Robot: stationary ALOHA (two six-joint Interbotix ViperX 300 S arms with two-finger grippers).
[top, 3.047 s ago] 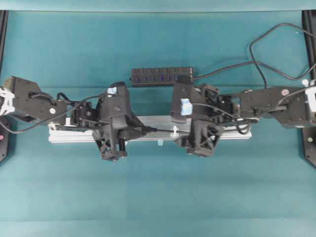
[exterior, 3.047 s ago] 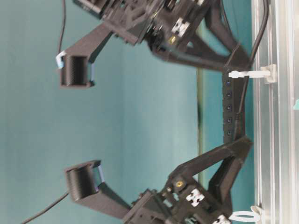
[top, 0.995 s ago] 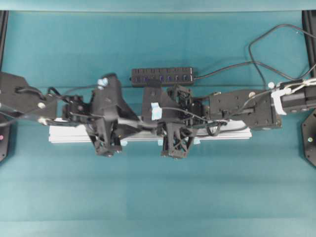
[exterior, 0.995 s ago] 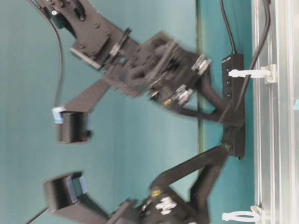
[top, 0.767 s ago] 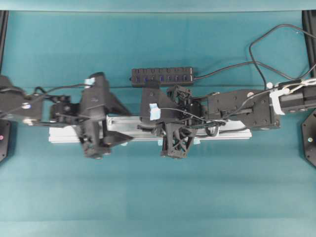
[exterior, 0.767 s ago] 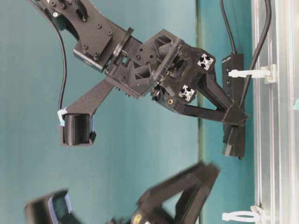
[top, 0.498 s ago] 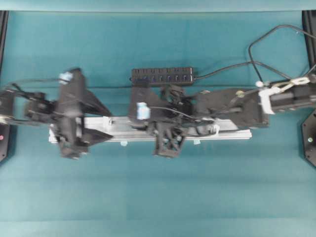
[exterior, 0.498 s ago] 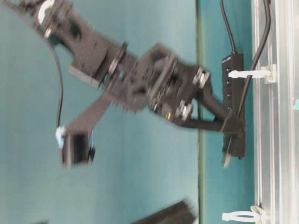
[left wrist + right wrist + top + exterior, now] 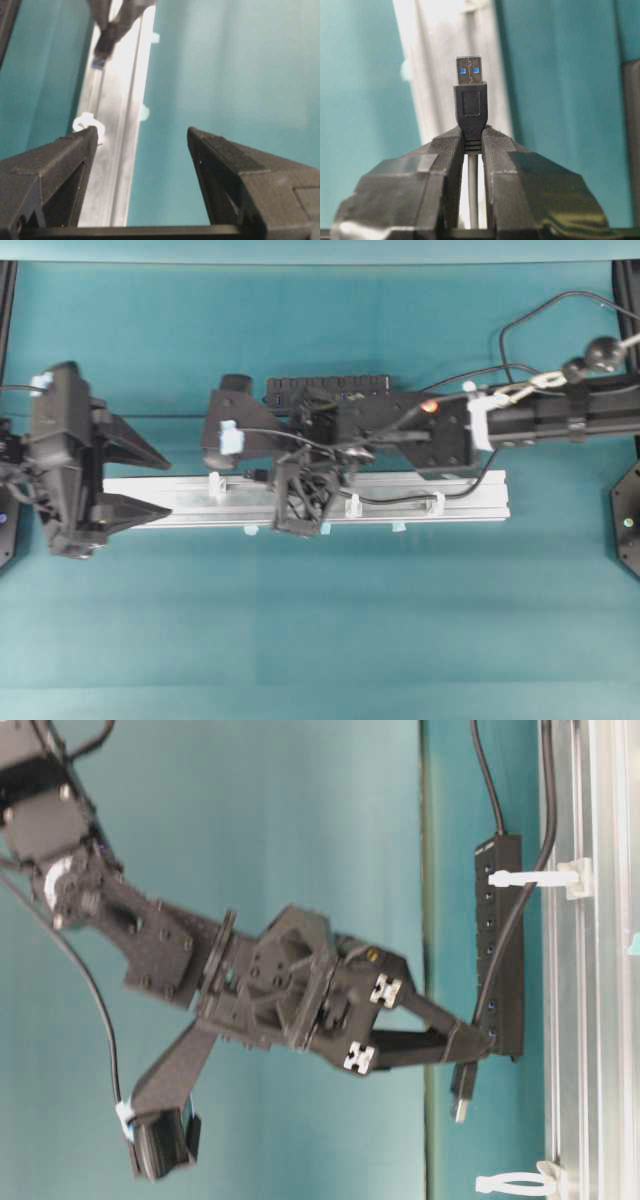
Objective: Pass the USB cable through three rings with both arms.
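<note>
My right gripper (image 9: 272, 478) reaches across the silver rail (image 9: 470, 508) and is shut on the USB cable's plug (image 9: 470, 100). The metal tip points toward the leftmost ring (image 9: 215, 483), a short gap away. The cable (image 9: 400, 501) trails right along the rail at the middle ring (image 9: 352, 505) and the right ring (image 9: 436, 503). The table-level view shows the plug (image 9: 462, 1096) just above the rail, between two rings (image 9: 530, 878) (image 9: 510, 1183). My left gripper (image 9: 165, 482) is open and empty at the rail's left end, facing the plug (image 9: 102, 47) and a ring (image 9: 86, 122).
A black multi-port hub (image 9: 328, 386) lies behind the rail, its thicker cord (image 9: 520, 340) looping to the back right. Small pale blue tape tabs (image 9: 251, 530) sit at the rail's front edge. Teal table surface lies in front of the rail.
My left arm has pulled back to the far left, its gripper open. My right gripper has carried the plug leftward along the rail, past the middle ring, toward the leftmost ring.
</note>
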